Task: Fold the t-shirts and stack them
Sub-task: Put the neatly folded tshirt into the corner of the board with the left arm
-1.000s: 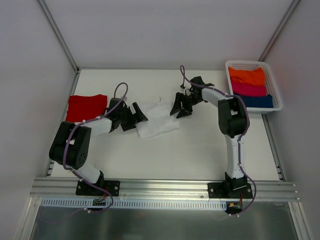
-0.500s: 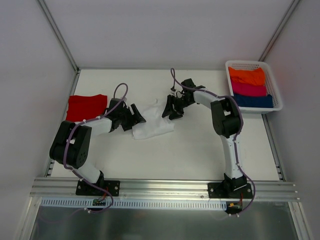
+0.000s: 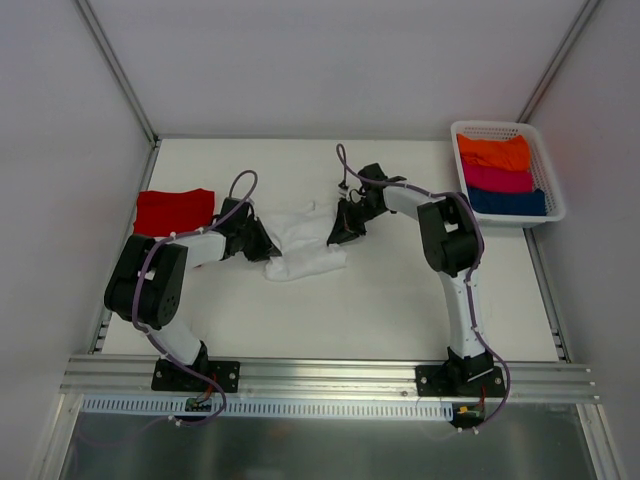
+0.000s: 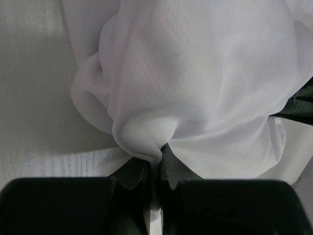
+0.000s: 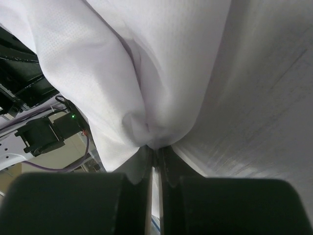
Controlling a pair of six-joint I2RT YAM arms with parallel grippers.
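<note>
Overhead view: the white t-shirt is lying bunched at the centre of the worktop, with the left end effector biting its left edge and the right end effector biting its upper right edge; the red t-shirt is resting as a flat, neat rectangle at the left of the frame, well apart from both grips; a basket in the upper right corner is holding folded garments in orange, pink and blue.

Left wrist view: the left end effector is pinching shut on a puckered fold of the white t-shirt at bottom centre, the cloth ballooning upward across most of the frame; bare worktop is showing on the left.

Right wrist view: the right end effector is clamping shut on a gathered tuck of the white t-shirt, which is draping up and to the left; the worktop is filling the right side.

The fabric is looking thin, light and limp, so it is likely to sag, wrinkle and slip out of a shallow pinch; it is probably best taken at hems or corners, with the two holds drawn apart so the cloth is pulled taut; these bunched holds may be catching more than one layer.
</note>
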